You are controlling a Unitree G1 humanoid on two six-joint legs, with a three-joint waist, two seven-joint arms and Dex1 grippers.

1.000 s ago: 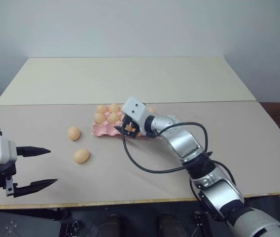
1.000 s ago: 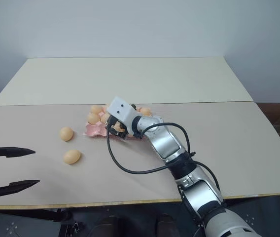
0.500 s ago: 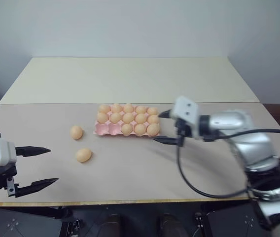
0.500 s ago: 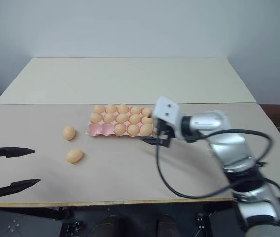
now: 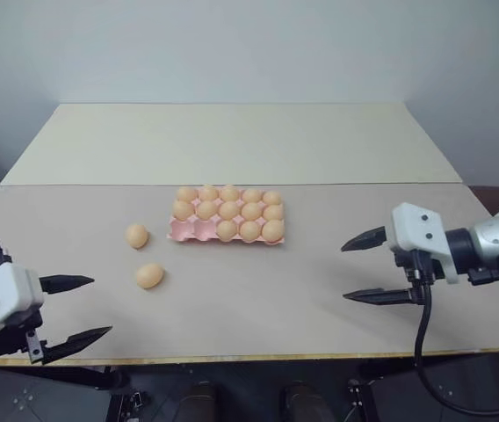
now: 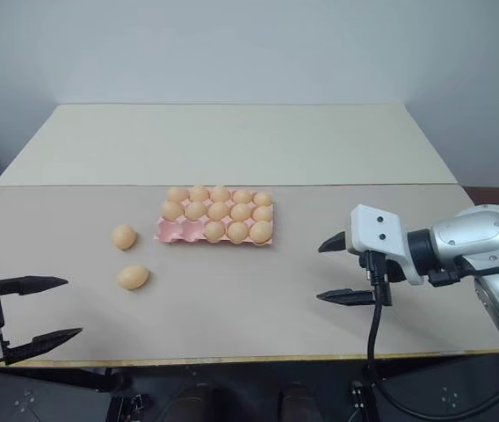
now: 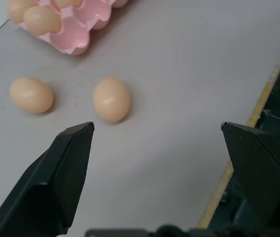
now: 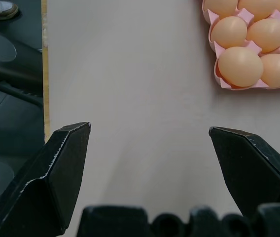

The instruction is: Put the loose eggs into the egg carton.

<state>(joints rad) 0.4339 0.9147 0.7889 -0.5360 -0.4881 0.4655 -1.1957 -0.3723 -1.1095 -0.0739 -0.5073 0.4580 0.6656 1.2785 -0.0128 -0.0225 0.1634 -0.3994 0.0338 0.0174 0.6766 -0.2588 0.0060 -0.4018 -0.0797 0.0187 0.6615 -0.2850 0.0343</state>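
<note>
Left wrist view — nearer loose egg (image 7: 111,98), long axis toward me, ahead of my left gripper (image 7: 157,129), fingers spread, empty; right gripper (image 5: 365,267) — likewise agape, farther.

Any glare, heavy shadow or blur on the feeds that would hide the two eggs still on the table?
Left eye view: even, soft light, both loose eggs sharp, with small soft shadows. Left wrist view: the same eggs crisp, no glare on the table; the dark fingers in the foreground are softer. Right wrist view: egg carton clear, mild sheen on its eggs.
</note>
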